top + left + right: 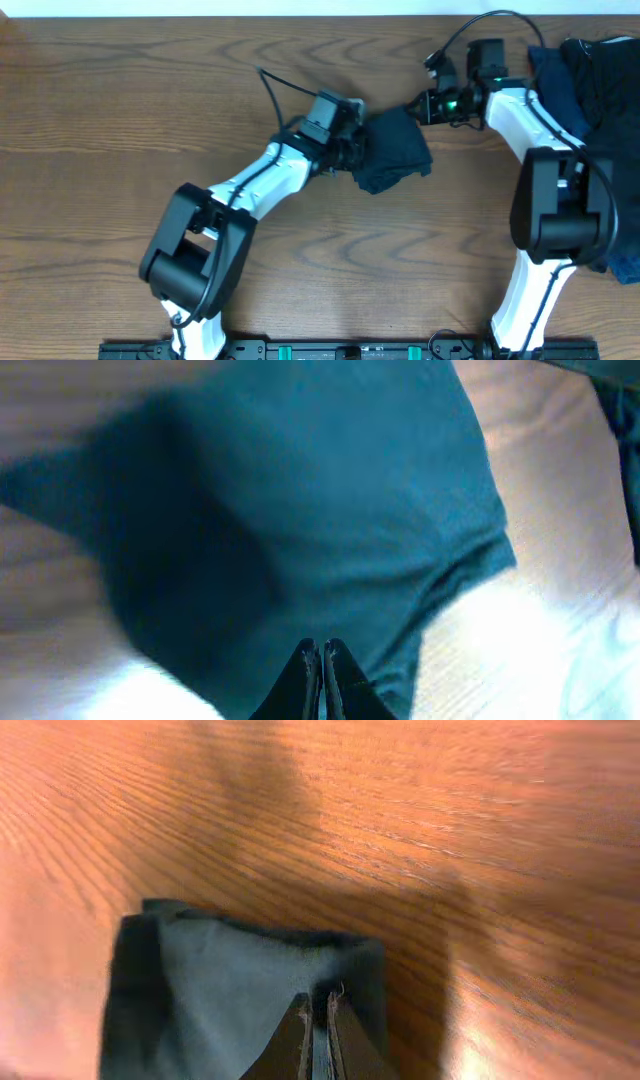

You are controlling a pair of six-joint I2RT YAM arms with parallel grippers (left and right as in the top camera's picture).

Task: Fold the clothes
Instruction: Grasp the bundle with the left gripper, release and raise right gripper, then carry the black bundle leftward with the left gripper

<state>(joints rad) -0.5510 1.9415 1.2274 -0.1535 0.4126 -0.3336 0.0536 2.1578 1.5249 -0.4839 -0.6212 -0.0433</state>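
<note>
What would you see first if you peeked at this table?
A crumpled dark cloth sits in the middle of the wooden table. It is pinched by the left gripper on one side and the right gripper on the other. Next comes a heap of dark clothes at the table's right edge.

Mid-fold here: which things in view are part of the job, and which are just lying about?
Job: dark garment, pinched by left gripper and right gripper; pile of dark clothes at the right edge.
Lying about: black cable by the left arm; wooden table.
</note>
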